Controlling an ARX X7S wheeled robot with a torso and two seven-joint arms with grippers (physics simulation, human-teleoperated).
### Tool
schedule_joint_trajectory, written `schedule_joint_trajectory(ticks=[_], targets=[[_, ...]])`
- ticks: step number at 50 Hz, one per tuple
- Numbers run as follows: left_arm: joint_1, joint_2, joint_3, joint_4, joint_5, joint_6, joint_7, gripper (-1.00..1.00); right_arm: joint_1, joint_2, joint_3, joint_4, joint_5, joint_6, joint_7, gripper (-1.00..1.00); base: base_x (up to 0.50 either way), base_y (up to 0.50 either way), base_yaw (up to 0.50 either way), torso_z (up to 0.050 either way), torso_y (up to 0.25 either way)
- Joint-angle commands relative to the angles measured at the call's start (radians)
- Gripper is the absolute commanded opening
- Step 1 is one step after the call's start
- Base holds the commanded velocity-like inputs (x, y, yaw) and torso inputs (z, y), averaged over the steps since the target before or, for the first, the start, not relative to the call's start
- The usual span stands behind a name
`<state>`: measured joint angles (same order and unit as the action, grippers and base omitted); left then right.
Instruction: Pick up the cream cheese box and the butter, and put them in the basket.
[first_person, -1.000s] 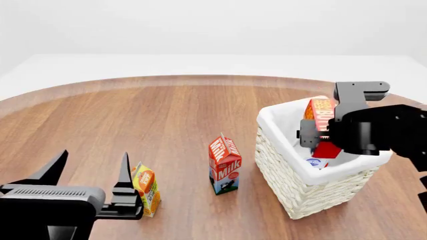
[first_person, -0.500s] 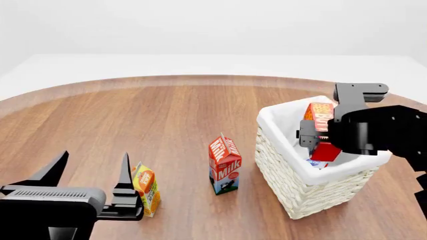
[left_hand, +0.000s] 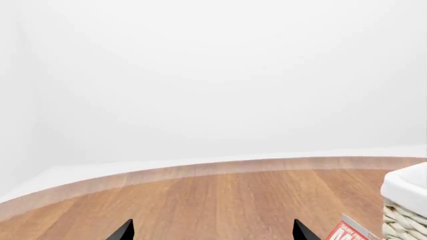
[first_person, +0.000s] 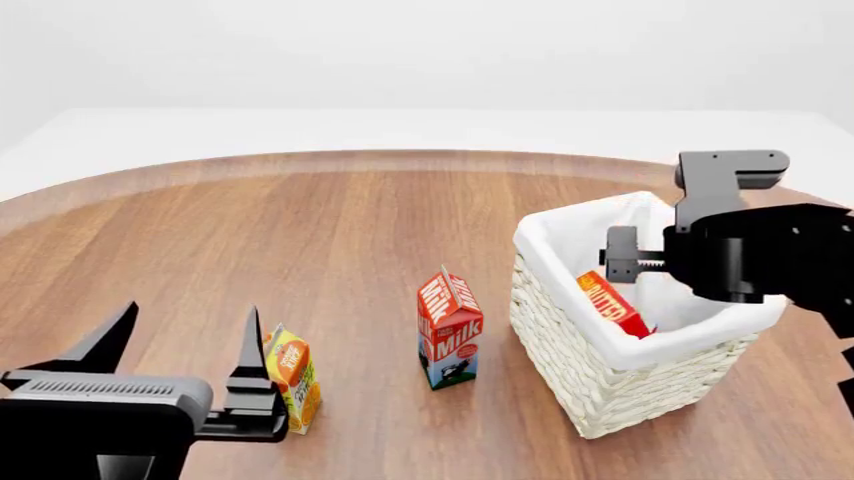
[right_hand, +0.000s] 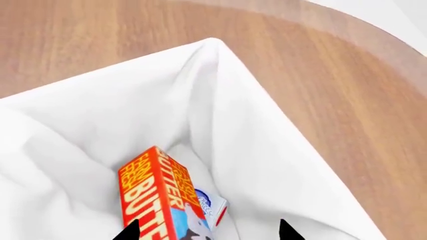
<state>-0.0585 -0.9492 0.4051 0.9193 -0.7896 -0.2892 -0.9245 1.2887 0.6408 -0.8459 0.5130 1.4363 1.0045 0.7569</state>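
The butter (right_hand: 150, 197) lies tilted inside the basket (first_person: 601, 345), loose from my right gripper; it also shows in the head view (first_person: 613, 304). The cream cheese box (right_hand: 210, 207) lies under it at the basket's bottom, only a corner showing. My right gripper (right_hand: 205, 234) is open above the basket's inside; in the head view its body (first_person: 714, 260) hangs over the basket's far right rim. My left gripper (first_person: 180, 335) is open and empty at the near left, beside the orange juice carton (first_person: 292, 378). Its fingertips (left_hand: 123, 231) show in the left wrist view.
A red-and-white milk carton (first_person: 450, 327) stands just left of the basket. The orange juice carton stands near the table's front left. The round wooden table (first_person: 334, 220) has a curved far edge. The basket's corner (left_hand: 405, 200) shows in the left wrist view.
My right gripper opened and let go of the butter, which dropped from upright at the rim to lie tilted inside the basket. The left arm has not moved.
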Motion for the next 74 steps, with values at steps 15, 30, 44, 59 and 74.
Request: schedule_joint_trajectory(ticks=[15,30,44,59,74], targets=[[0.003,-0.003,0.022,-0.013,0.019,0.021,0.000,1.00,-0.035,0.069,0.059,-0.196,0.077,-0.002,0.112,1.00,0.00,0.00,0.00,0.000,0.000],[-0.038,-0.022,0.017,0.013,-0.036,-0.005,-0.028,1.00,-0.068,0.145,0.135,-0.478,0.204,-0.011,0.291,1.00,0.00,0.00,0.00,0.000,0.000],[-0.001,-0.008,0.040,-0.020,0.026,0.038,-0.004,1.00,-0.159,0.211,0.191,-0.729,0.310,-0.077,0.453,1.00,0.00,0.00,0.00,0.000,0.000],[-0.027,-0.020,0.039,-0.002,-0.007,0.018,-0.023,1.00,-0.249,0.239,0.208,-0.957,0.356,-0.136,0.557,1.00,0.00,0.00,0.00,0.000,0.000],[-0.034,-0.027,0.044,0.005,-0.013,0.017,-0.032,1.00,-0.306,0.266,0.218,-1.122,0.391,-0.178,0.618,1.00,0.00,0.00,0.00,0.000,0.000]])
